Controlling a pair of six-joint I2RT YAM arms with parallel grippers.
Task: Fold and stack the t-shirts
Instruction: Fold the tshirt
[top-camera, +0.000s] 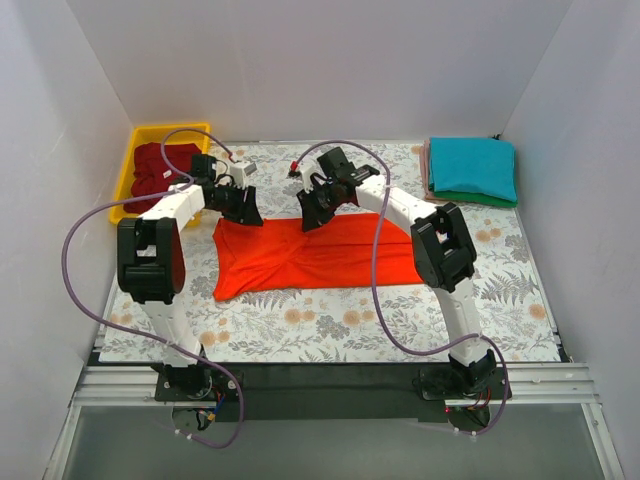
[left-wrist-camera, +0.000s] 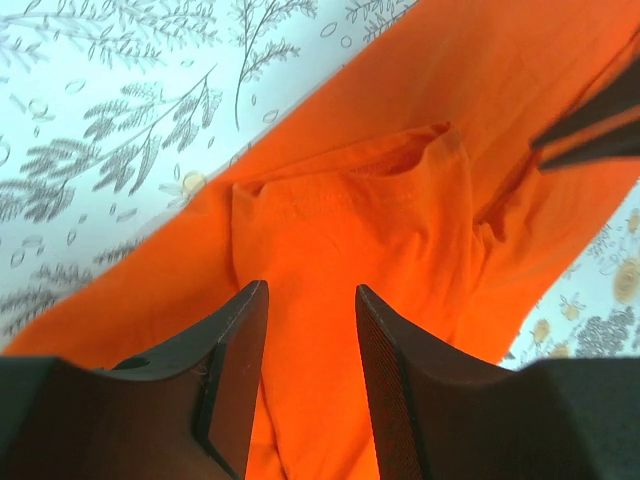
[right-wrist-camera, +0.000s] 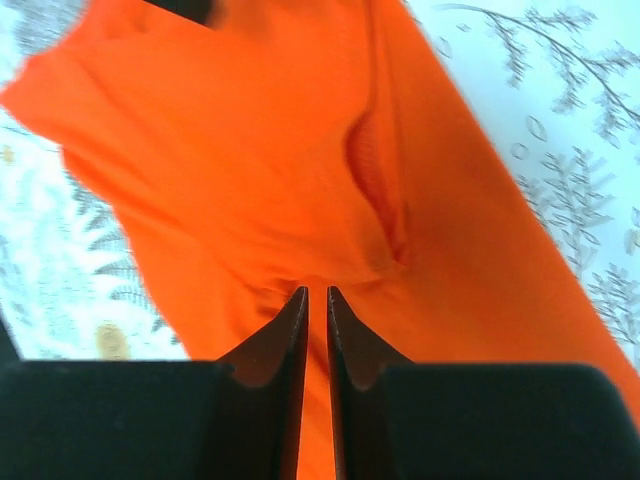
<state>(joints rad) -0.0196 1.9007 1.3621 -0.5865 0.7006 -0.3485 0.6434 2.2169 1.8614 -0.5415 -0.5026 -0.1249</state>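
- Floral-clothed bench (top-camera: 330, 325) carries the orange-red t-shirt (top-camera: 320, 255), spread flat at its middle: light, limp, quick to crease, likely best pinched at the far-edge corners.
- Over that edge's left end, the left arm (top-camera: 175, 210) bends down, left fingers (left-wrist-camera: 235, 370) parted, grasping nothing.
- Beside it, the right arm (top-camera: 400, 205) bends down too, right fingers (right-wrist-camera: 275, 350) almost clenched at a pucker; whether they grip it I cannot tell.

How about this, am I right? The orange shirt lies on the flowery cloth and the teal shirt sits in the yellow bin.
Not quite. The top view shows the teal shirt folded at the far right corner, outside the yellow bin. The orange shirt does lie on the flowery cloth.
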